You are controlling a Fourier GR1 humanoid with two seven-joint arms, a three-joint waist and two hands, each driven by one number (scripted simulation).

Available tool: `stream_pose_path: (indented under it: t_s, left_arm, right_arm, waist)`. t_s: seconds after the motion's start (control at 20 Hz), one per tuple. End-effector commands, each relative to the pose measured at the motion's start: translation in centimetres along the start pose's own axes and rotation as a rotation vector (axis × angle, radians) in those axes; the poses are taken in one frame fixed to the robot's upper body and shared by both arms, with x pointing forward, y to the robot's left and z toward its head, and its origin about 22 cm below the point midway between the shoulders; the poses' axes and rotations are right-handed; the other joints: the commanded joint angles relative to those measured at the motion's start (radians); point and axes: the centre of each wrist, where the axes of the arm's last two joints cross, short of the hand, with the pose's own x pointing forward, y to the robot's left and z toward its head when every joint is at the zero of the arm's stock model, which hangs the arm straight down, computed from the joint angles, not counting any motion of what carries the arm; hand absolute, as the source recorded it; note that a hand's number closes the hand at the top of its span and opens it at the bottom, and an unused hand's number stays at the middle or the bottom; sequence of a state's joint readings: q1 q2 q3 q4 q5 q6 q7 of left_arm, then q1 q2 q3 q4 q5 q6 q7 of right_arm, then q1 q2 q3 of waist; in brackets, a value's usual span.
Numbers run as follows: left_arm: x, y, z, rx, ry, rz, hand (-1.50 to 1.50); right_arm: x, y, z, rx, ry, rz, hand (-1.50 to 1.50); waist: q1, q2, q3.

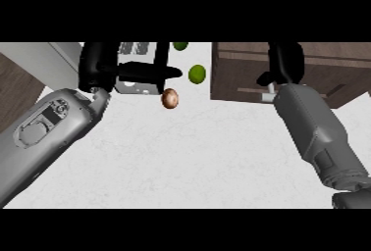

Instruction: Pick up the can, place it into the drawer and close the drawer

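Observation:
The can (133,87) is a silver-grey cylinder at the upper left of the white counter (188,152). My left hand (100,62) is curled round it, thumb and fingers crossing its front, so only its top and bottom ends show. At the upper right sits the brown wooden drawer (239,68) with a small pale handle (270,93). My right hand (287,59) lies over the drawer just above that handle with its fingers stretched out and nothing in it.
A brown round object (170,98) lies just right of the can. A green round object (197,74) sits beyond it and another green one (180,45) at the top edge. A dark wooden surface (16,88) borders the counter on the left.

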State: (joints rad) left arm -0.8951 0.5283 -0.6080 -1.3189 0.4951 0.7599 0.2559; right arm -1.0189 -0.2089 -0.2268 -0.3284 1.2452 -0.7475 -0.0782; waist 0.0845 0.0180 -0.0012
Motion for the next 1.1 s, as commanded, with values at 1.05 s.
stream_pose_path:
  t_s: [1.05]
  left_arm:
    - [-2.3,2.8,1.6,0.043,0.011,-0.008,-1.5]
  right_arm:
    - [5.7,-3.8,-5.2,-0.086,0.066,-0.75,-1.5]
  waist:
    - [-0.026,-0.001,0.005]
